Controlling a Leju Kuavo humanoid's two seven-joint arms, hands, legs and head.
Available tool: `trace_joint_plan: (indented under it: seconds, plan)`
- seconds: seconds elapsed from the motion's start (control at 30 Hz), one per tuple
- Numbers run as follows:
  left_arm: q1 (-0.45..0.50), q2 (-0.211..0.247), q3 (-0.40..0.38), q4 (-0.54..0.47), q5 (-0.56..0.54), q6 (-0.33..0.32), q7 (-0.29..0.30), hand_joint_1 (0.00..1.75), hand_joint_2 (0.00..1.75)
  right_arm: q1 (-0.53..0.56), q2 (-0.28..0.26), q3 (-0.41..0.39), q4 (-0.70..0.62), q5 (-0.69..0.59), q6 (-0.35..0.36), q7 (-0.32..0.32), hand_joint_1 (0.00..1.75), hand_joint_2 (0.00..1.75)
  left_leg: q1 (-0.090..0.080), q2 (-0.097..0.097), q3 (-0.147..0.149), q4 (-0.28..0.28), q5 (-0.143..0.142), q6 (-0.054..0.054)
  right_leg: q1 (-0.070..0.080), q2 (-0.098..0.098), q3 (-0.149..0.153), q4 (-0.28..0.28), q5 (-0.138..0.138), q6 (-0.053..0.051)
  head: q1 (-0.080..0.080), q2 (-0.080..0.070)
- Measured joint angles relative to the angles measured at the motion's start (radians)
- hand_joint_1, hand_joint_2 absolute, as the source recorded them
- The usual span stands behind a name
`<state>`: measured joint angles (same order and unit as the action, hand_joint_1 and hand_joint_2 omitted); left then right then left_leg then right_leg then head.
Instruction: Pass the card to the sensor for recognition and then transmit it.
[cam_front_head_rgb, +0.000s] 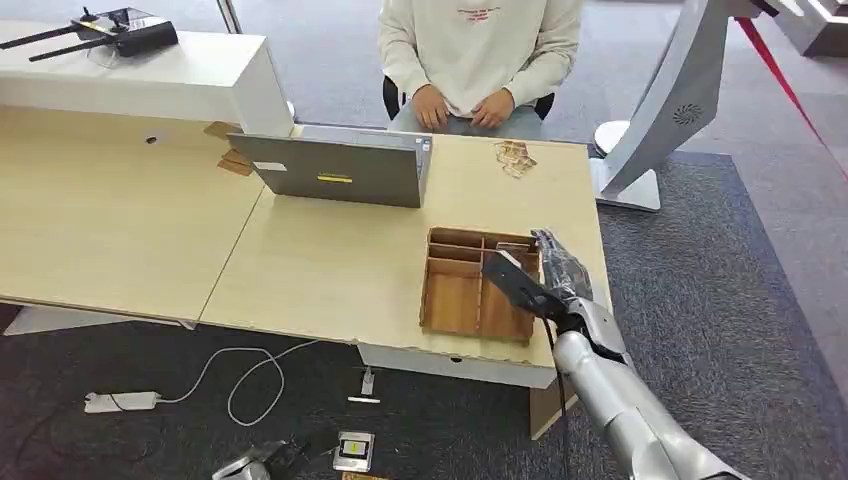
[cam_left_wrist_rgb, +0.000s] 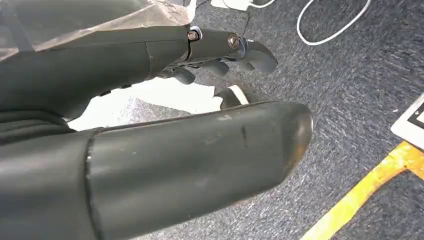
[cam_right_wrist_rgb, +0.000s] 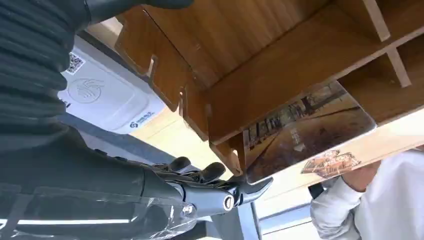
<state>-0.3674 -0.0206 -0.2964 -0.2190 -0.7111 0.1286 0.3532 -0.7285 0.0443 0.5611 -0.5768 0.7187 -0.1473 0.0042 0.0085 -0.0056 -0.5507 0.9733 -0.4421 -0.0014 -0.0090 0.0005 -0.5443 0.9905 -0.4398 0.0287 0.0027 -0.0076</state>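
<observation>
Reaching over tray (cam_front_head_rgb: 450, 300) edge, right robot hand (cam_front_head_rgb: 530, 275), card (cam_right_wrist_rgb: 305, 130) upright inside

— Where's your right hand (cam_front_head_rgb: 535, 278)?
— Over the tray's (cam_front_head_rgb: 452, 300) right side; the card (cam_right_wrist_rgb: 307, 129) stands in the compartment just past its fingertips (cam_right_wrist_rgb: 250, 186).
— And beyond?
— The laptop (cam_front_head_rgb: 340, 168) lies ahead to its left, brown marks on the tabletop straight ahead, a person (cam_front_head_rgb: 478, 50) behind those.
</observation>
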Motion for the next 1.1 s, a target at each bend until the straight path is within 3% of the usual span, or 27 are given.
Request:
trace_joint_plan:
  seconds: [0.33,1.1]
  plan:
    - [0.0,-0.002,0.0,0.0,-0.013,0.0,-0.005,0.0,0.0,-0.029,-0.001,-0.005,-0.032,-0.012,-0.034,-0.012,0.0,1.75,0.0,0.0,0.0,0.0,0.0,0.0,0.0,0.0,0.0,0.0,0.0,0.0,0.0,0.0]
    - [0.001,-0.007,-0.002,0.0,-0.032,0.0,-0.014,0.0,0.0,-0.05,-0.014,-0.022,-0.136,-0.02,-0.001,0.007,0.0,1.75,0.0,0.0,0.0,0.0,0.0,0.0,0.0,0.0,0.0,0.0,0.0,0.0,0.0,0.0]
